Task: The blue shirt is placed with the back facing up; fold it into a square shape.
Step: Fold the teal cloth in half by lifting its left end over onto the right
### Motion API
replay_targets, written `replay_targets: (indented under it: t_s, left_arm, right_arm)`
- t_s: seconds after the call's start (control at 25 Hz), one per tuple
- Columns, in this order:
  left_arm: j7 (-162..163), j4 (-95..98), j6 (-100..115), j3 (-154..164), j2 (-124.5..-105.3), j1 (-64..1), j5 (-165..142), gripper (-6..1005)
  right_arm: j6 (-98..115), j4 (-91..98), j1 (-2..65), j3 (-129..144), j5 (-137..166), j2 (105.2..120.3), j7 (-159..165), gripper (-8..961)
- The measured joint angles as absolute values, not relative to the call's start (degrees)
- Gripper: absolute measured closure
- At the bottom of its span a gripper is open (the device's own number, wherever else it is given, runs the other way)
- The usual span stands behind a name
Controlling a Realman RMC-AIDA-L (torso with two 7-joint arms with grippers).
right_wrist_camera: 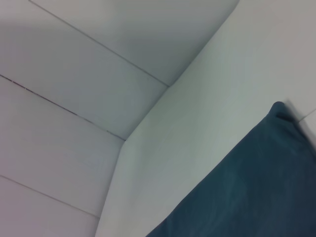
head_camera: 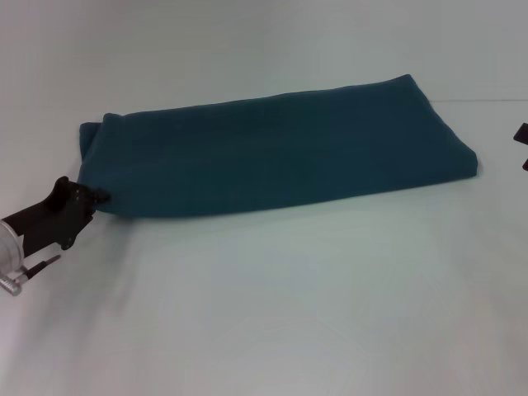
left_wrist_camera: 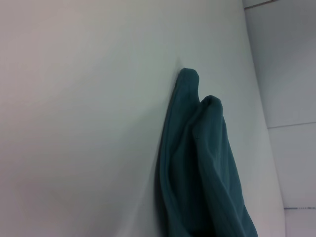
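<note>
The blue shirt (head_camera: 272, 153) lies on the white table as a long folded band, plain side up, running from near left to far right. My left gripper (head_camera: 97, 196) sits at the band's near-left corner and touches the cloth edge. The left wrist view shows that end of the shirt (left_wrist_camera: 202, 168) as two stacked rounded folds. Only a dark sliver of my right gripper (head_camera: 523, 140) shows at the right border, a little way off the shirt's right end. In the right wrist view a flat corner of the shirt (right_wrist_camera: 256, 187) lies on the table.
The white table (head_camera: 272, 313) stretches wide in front of the shirt. Its far edge (right_wrist_camera: 148, 113) meets a pale tiled wall or floor (right_wrist_camera: 74, 74) beyond. No other objects show.
</note>
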State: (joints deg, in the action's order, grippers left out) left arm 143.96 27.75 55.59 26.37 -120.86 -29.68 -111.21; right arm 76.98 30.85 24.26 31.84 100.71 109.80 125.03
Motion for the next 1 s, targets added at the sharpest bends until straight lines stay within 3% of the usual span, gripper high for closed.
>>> replay_targets:
  t_s: [0.64, 1.0]
  left_arm:
    - [143.1, 36.1, 57.2, 26.2, -118.66, -24.2, -113.3, 994]
    - [142.7, 38.4, 53.7, 22.7, -117.57, -24.5, -121.4, 995]
  right_arm:
    - [76.7, 29.5, 24.2, 30.8, 101.1, 109.77, 125.2, 89]
    - [75.5, 28.3, 24.2, 31.2, 101.1, 109.77, 124.8, 90]
